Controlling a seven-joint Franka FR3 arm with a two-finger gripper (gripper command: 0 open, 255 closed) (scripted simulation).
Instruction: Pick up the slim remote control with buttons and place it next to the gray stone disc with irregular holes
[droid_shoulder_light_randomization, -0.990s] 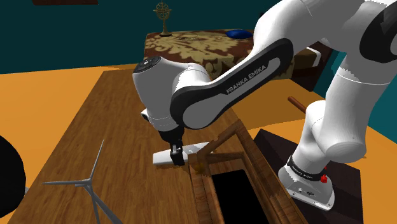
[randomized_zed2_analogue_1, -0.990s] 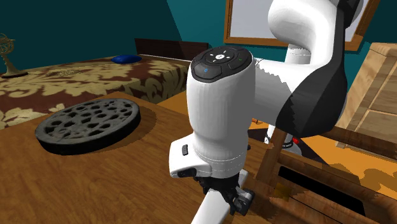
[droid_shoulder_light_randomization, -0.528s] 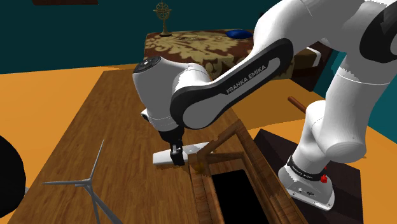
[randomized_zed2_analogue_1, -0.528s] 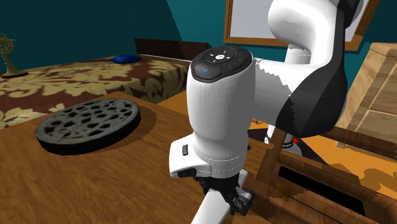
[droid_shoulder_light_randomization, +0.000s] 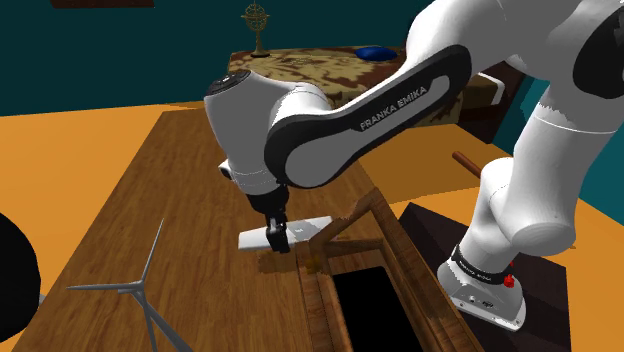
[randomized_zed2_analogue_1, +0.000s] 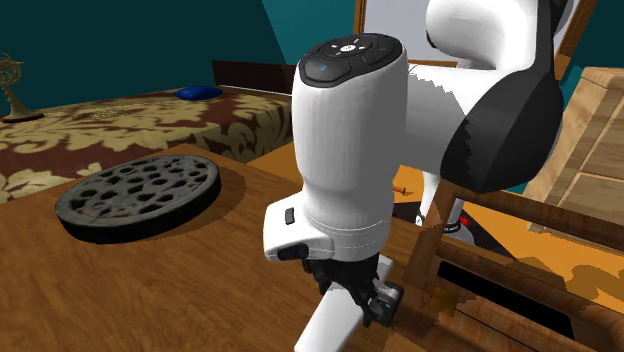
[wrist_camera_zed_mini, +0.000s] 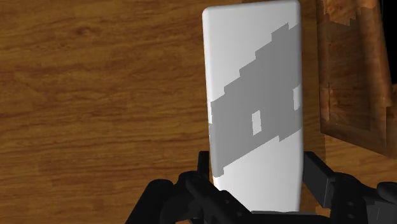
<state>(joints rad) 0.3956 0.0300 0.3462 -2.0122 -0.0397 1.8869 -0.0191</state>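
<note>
My gripper (droid_shoulder_light_randomization: 277, 238) is shut on a slim white remote (droid_shoulder_light_randomization: 290, 229) with a grey patch, holding it near its middle. In the shoulder view the remote hangs level a little above the wooden table (droid_shoulder_light_randomization: 170, 200), with its shadow below it. The wrist view has the remote (wrist_camera_zed_mini: 254, 95) clasped between both black fingers (wrist_camera_zed_mini: 318, 178), running away from my gripper (wrist_camera_zed_mini: 257, 188) over the wood. The grey stone disc with irregular holes (randomized_zed2_analogue_1: 138, 195) lies flat on the table at the second exterior view's left, well apart from my gripper (randomized_zed2_analogue_1: 375, 300) and the remote (randomized_zed2_analogue_1: 330, 325).
A wooden frame with a black opening (droid_shoulder_light_randomization: 350, 285) stands close beside the gripper, toward the stand. A grey wind-turbine model (droid_shoulder_light_randomization: 140, 290) rises at the table's near end. Beyond the table is a bed with a patterned cover (droid_shoulder_light_randomization: 300, 75).
The arm has risen and shifted slightly to the shoulder view's left. The remote, which lay on the table in the shut gripper, now hangs just above it.
</note>
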